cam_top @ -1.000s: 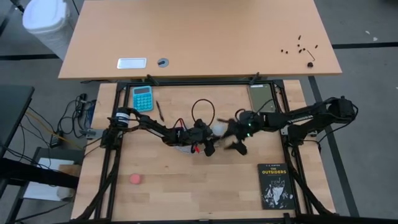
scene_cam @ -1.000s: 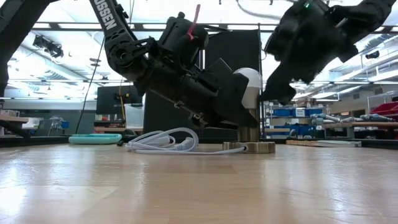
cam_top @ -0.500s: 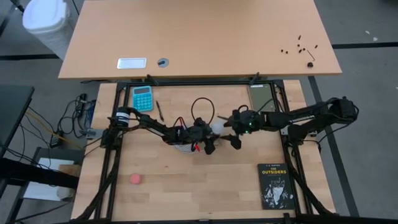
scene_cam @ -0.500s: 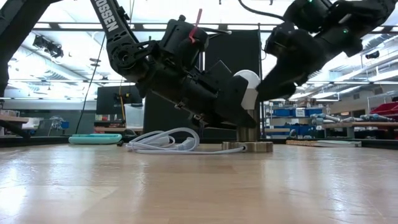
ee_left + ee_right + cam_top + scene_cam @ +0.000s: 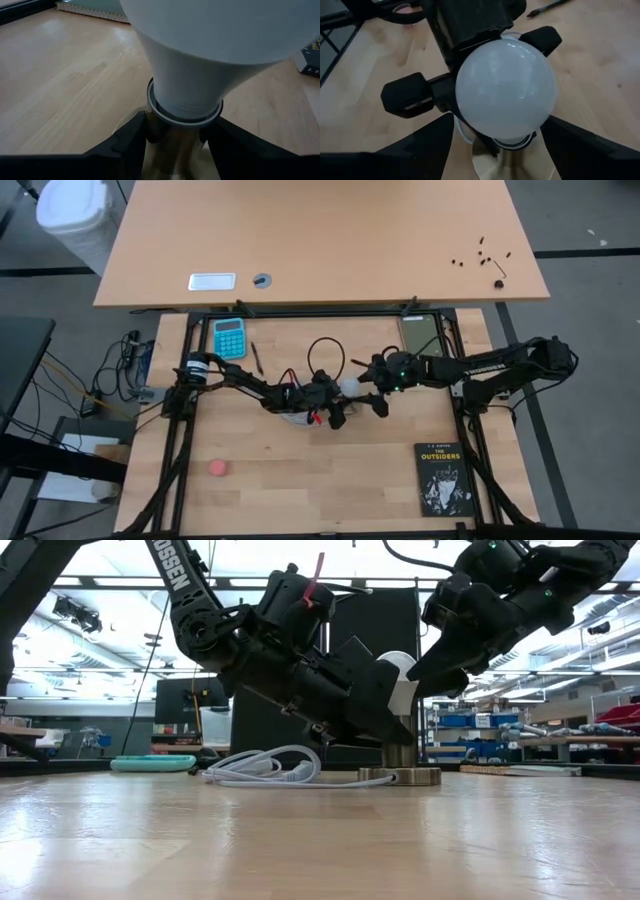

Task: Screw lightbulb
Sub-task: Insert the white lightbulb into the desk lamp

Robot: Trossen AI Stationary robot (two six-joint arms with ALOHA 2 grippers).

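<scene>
the lightbulb (image 5: 402,668) stands in its socket (image 5: 401,775); left pincer (image 5: 335,406) clamps the socket neck, right pincer (image 5: 366,387) is apart around the bulb. book (image 5: 443,478) reads "the outsiders".

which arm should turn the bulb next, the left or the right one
Probably the right. Its open claw straddles the lightbulb, ready to close and twist, while the left claw is shut on the socket neck, steadying it.

Wooden desk (image 5: 320,240) behind; bright ceiling lights (image 5: 110,600)

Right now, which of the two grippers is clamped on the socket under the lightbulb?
The left gripper, shut on the socket; the right gripper straddles the lightbulb, open.
</scene>
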